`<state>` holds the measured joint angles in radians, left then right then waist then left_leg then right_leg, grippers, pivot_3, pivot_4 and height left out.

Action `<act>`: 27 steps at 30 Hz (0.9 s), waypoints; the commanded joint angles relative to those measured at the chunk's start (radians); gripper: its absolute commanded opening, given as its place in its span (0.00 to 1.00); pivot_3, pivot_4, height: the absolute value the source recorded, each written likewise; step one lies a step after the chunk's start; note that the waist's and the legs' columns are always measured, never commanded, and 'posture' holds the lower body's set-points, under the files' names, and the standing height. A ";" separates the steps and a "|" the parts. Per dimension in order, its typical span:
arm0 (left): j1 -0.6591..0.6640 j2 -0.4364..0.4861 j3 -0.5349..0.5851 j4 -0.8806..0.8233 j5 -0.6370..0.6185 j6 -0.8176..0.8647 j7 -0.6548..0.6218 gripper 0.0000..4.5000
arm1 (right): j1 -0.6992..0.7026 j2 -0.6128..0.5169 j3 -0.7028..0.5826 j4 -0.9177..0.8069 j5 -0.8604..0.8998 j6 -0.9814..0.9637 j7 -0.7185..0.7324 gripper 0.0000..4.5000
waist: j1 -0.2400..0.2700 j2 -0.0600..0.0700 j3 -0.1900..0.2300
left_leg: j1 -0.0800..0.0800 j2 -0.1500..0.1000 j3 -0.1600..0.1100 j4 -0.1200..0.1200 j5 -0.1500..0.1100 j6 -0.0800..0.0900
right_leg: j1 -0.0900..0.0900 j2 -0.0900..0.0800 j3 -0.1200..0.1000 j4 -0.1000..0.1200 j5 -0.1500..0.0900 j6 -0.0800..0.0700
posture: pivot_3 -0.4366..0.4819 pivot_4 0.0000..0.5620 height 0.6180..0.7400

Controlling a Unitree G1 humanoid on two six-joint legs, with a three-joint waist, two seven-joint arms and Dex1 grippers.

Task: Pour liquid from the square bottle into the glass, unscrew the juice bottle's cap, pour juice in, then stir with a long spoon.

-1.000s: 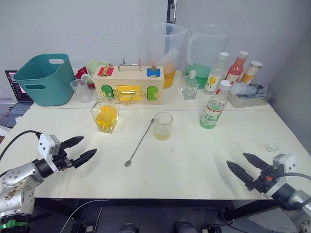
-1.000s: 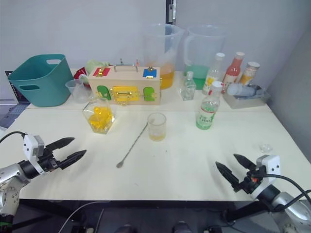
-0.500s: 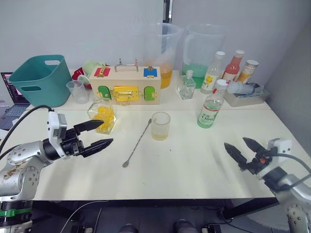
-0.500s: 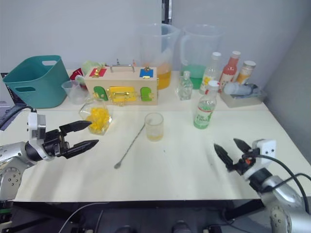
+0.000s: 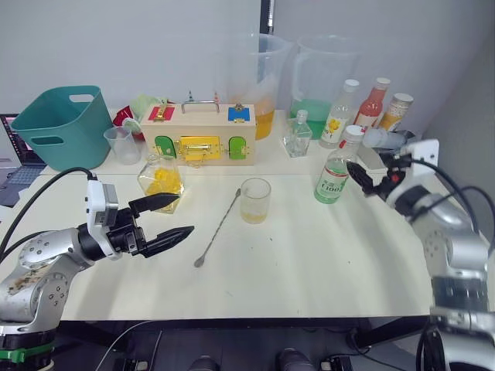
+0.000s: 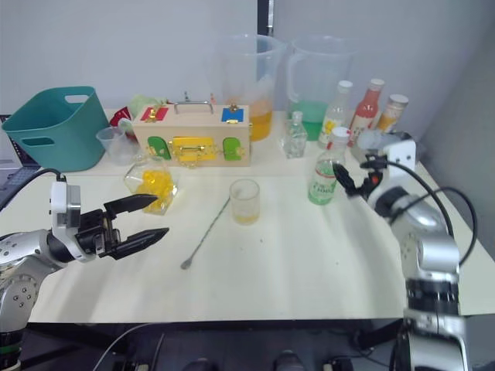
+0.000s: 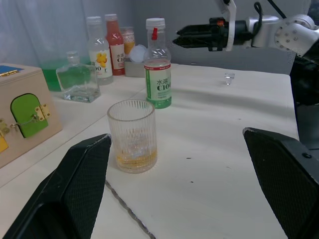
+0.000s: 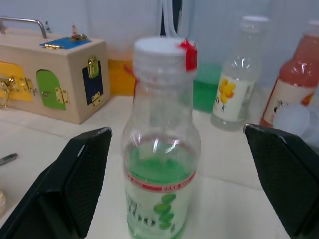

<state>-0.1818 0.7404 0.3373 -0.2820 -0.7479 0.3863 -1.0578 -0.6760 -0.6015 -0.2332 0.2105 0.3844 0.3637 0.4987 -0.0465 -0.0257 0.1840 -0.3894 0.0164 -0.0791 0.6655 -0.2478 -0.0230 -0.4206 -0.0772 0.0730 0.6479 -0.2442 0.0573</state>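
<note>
Our right end effector [image 5: 362, 176] hovers beside the juice bottle [image 5: 336, 177], fingers spread wide.
Our left end effector [image 5: 176, 217] is also wide, empty, near the long spoon [image 5: 220, 228]; the glass [image 5: 256, 200] on the desk [image 5: 309, 255] seemingly holds some yellowish liquid.

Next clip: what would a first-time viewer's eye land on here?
Probably the right end effector, open and raised level with the capped juice bottle at the table's right. Next, the glass at centre, holding a little yellow liquid, with the long spoon lying beside it. The left end effector hovers open above the table's left.
</note>
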 commanded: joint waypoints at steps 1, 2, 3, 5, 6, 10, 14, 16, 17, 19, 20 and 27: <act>0.007 -0.010 0.038 -0.029 -0.008 -0.025 0.029 0.99 | -0.091 -0.011 0.018 0.100 -0.033 -0.047 0.041 1.00 | 0.000 0.000 0.000 | 0.000 0.000 0.000 0.000 0.000 0.000 | 0.000 0.000 0.000 0.000 0.000 0.000 | 0.48 0.27 1.00; 0.013 -0.009 0.039 -0.029 -0.005 -0.028 0.027 0.99 | -0.112 -0.009 0.025 0.127 -0.040 -0.054 0.054 1.00 | 0.000 0.000 0.000 | 0.000 0.000 0.000 0.000 0.000 0.000 | 0.000 0.000 0.000 0.000 0.000 0.000 | 0.48 0.27 1.00; 0.020 -0.008 0.040 -0.030 -0.002 -0.031 0.028 0.99 | -0.134 -0.007 0.034 0.158 -0.048 -0.068 0.066 1.00 | 0.000 0.000 0.000 | 0.000 0.000 0.000 0.000 0.000 0.000 | 0.000 0.000 0.000 0.000 0.000 0.000 | 0.48 0.27 1.00; 0.030 -0.007 0.041 -0.032 0.005 -0.038 0.031 0.99 | -0.166 -0.001 0.042 0.209 -0.060 -0.086 0.078 1.00 | 0.001 0.000 0.000 | 0.000 0.000 0.000 0.000 0.000 0.000 | 0.000 0.000 0.000 0.000 0.000 0.000 | 0.48 0.27 1.00; 0.034 -0.007 0.041 -0.033 0.008 -0.041 0.032 0.99 | -0.179 0.003 0.043 0.230 -0.064 -0.091 0.082 1.00 | 0.001 0.000 0.000 | 0.000 0.000 0.000 -0.001 0.000 0.000 | 0.000 0.000 0.000 0.000 0.000 0.000 | 0.48 0.27 1.00; 0.065 -0.012 0.055 -0.052 0.015 -0.054 0.044 0.99 | -0.245 0.020 0.067 0.344 -0.102 -0.144 0.101 1.00 | 0.000 0.000 0.000 | 0.000 0.000 0.000 -0.001 0.000 0.000 | 0.000 0.000 0.000 0.000 0.000 0.000 | 0.48 0.27 1.00; 0.078 -0.020 0.055 -0.056 0.028 -0.075 0.064 1.00 | -0.275 0.035 0.057 0.411 -0.116 -0.180 0.100 0.88 | -0.001 0.000 0.000 | 0.000 0.000 0.000 -0.001 0.000 0.000 | -0.001 0.000 0.000 0.000 0.000 0.000 | 0.48 0.27 1.00; 0.075 -0.027 0.055 -0.047 0.042 -0.091 0.079 1.00 | -0.281 0.042 0.050 0.434 -0.116 -0.195 0.101 0.73 | -0.001 0.000 0.000 | 0.000 0.000 0.000 -0.001 0.000 0.000 | -0.001 0.000 0.000 0.000 0.000 0.000 | 0.48 0.27 1.00; 0.072 -0.029 0.053 -0.043 0.047 -0.095 0.082 1.00 | -0.284 0.043 0.048 0.442 -0.117 -0.201 0.102 0.66 | -0.001 0.000 0.000 | 0.000 0.000 0.000 -0.001 0.000 0.000 | -0.001 0.000 0.000 0.000 0.000 0.000 | 0.48 0.27 1.00; 0.055 -0.033 0.044 -0.034 0.054 -0.103 0.087 1.00 | -0.293 0.052 0.045 0.470 -0.120 -0.219 0.097 0.51 | -0.001 0.000 0.000 | 0.000 0.000 0.000 -0.001 0.000 0.000 | -0.001 0.000 0.000 0.000 0.000 0.000 | 0.48 0.27 1.00; 0.051 -0.034 0.040 -0.033 0.056 -0.106 0.088 1.00 | -0.296 0.055 0.042 0.479 -0.120 -0.226 0.095 0.43 | -0.001 0.000 0.000 | 0.000 0.000 0.000 -0.001 0.000 0.000 | -0.001 0.000 0.000 0.000 0.000 0.000 | 0.48 0.27 1.00; 0.029 -0.027 0.023 -0.010 0.063 -0.116 0.070 1.00 | -0.280 0.051 0.021 0.396 -0.092 -0.190 0.108 0.30 | -0.002 0.000 0.000 | 0.000 0.000 0.000 -0.001 0.000 0.000 | -0.001 0.000 0.000 0.000 0.000 0.000 | 0.48 0.27 1.00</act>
<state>-0.1388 0.7067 0.3575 -0.2871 -0.6861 0.2868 -0.9780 -0.9444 -0.5336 -0.1770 0.6839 0.2635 0.1776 0.6061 -0.0484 -0.0254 0.1841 -0.3897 0.0161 -0.0791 0.6641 -0.2476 -0.0233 -0.4214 -0.0775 0.0730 0.6477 -0.2439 0.0569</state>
